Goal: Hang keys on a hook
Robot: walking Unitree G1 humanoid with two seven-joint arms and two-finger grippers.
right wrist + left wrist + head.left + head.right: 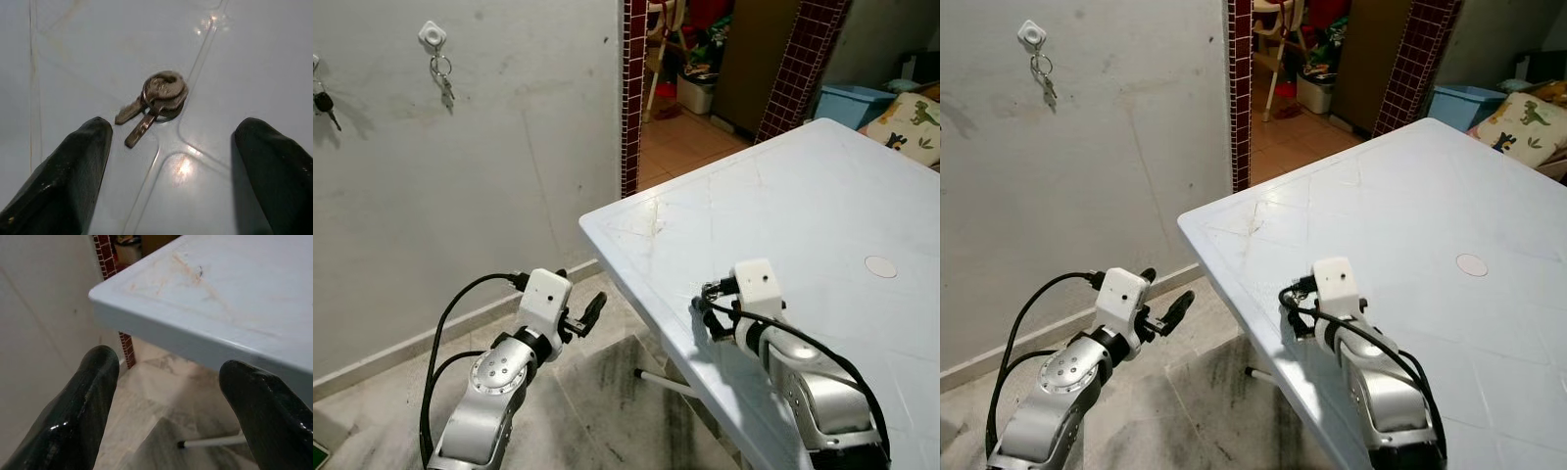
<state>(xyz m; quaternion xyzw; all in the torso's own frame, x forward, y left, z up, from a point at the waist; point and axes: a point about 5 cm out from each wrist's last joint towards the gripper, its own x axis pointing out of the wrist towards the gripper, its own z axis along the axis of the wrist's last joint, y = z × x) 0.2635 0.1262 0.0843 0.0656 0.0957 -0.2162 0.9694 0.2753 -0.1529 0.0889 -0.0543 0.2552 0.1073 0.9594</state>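
The right pincer [171, 171] hangs low over the pale blue moulded-plastic desk [822, 186], its two glossy black, rounded fingers [68, 181] spread wide. Between and just ahead of those fingers lies the small bunch of dull grey metal keys on a ring [155, 100], flat on the desk where shallow moulded grooves meet; two short blades fan out from the round heads. The desk surface is smooth and shiny, catching light spots, with faint brownish scuffs near its rounded corner and a round white plug [880, 265] further in from the keys.

The left pincer [589, 311] is off the desk, beside its corner and above the grey marbled tile floor [597, 401], its black fingers [83, 401] also held wide apart with nothing between them. A thin white desk leg [661, 382] slants under the desk edge.

On the rough, stained grey plaster wall [489, 166], well away from the desk, a white square plastic hook [433, 35] carries another set of keys on a metal ring [442, 76]. A dark key [325, 106] hangs further along the wall. A dark red tiled door pillar [634, 88] stands between wall and desk.
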